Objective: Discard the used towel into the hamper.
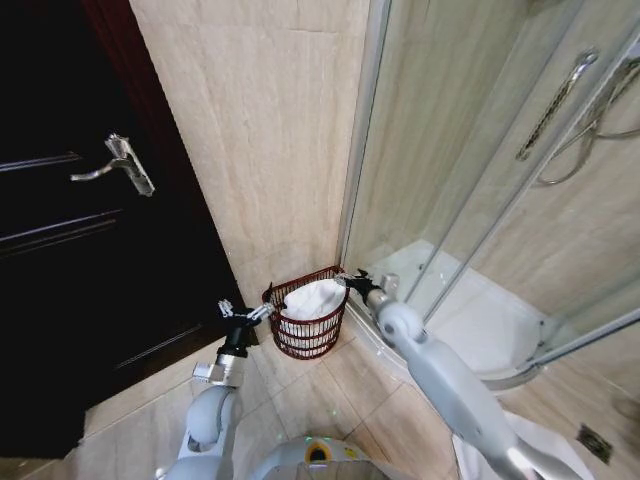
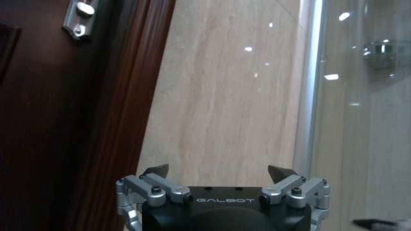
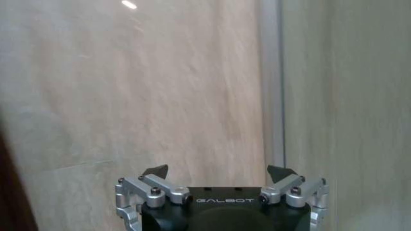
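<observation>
The hamper (image 1: 306, 340), a small round reddish-brown wire basket, stands on the floor in the corner between the tiled wall and the shower. A white towel (image 1: 313, 300) lies bunched inside it, filling its top. My left gripper (image 1: 246, 313) hovers just left of the hamper's rim, open and empty; the left wrist view shows that left gripper (image 2: 218, 171) with jaws spread before the wall. My right gripper (image 1: 356, 280) hangs at the hamper's right rim, also open and empty, and in its own wrist view this right gripper (image 3: 218, 171) faces the beige wall.
A dark wooden door (image 1: 70, 250) with a metal handle (image 1: 118, 165) fills the left. The glass shower enclosure (image 1: 480, 200) and its white tray (image 1: 480, 320) stand to the right. Beige floor tiles (image 1: 330, 400) lie in front of the hamper.
</observation>
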`<state>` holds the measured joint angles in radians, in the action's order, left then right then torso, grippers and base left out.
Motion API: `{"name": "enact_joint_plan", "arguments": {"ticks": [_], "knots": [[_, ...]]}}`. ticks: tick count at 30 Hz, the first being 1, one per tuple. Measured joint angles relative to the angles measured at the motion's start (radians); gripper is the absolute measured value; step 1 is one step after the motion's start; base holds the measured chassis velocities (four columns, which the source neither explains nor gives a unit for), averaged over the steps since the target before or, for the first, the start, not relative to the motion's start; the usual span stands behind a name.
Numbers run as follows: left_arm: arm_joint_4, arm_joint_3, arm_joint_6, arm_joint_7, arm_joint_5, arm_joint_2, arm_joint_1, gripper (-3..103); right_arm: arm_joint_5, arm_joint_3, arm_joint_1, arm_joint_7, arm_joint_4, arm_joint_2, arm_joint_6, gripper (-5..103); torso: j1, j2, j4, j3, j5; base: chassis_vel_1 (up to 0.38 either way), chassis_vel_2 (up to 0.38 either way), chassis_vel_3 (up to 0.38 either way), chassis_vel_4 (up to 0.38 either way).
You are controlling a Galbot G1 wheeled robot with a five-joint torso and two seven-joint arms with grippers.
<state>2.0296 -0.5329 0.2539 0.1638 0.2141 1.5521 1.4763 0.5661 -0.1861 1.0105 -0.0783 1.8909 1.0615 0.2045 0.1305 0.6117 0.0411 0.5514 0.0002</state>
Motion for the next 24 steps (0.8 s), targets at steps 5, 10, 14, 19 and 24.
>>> {"name": "enact_joint_plan", "arguments": {"ticks": [5,10,14,19,24], "knots": [[0.005,-0.012,0.0,0.006,-0.004,0.006,0.031,100,-0.178,-0.112,0.168,0.12,0.03,0.021,-0.152,100,0.0,0.0,0.0001,0.0,0.0001,0.0,0.0,0.0,0.0],[0.003,-0.015,0.011,0.028,-0.005,0.013,0.049,100,-0.247,-0.174,0.299,0.129,0.06,0.048,-0.221,100,0.0,0.0,-0.0001,0.0,-0.0001,0.0,0.0,0.0,0.0],[0.003,-0.013,0.016,0.033,-0.005,0.015,0.057,100,-0.278,-0.21,0.378,0.126,0.089,0.076,-0.251,100,0.0,0.0,0.0,0.0,-0.0003,0.0,0.0,0.0,0.0],[0.003,-0.014,0.019,0.036,-0.003,0.005,0.061,100,-0.299,-0.228,0.446,0.119,0.11,0.109,-0.28,100,0.0,0.0,0.0002,0.0,-0.0003,0.016,-0.007,-0.007,0.012],[0.003,-0.013,0.019,0.037,-0.001,-0.001,0.063,100,-0.306,-0.234,0.464,0.112,0.116,0.124,-0.286,100,0.001,0.0,0.0003,0.0,-0.0003,0.116,-0.102,-0.108,0.119]]}}
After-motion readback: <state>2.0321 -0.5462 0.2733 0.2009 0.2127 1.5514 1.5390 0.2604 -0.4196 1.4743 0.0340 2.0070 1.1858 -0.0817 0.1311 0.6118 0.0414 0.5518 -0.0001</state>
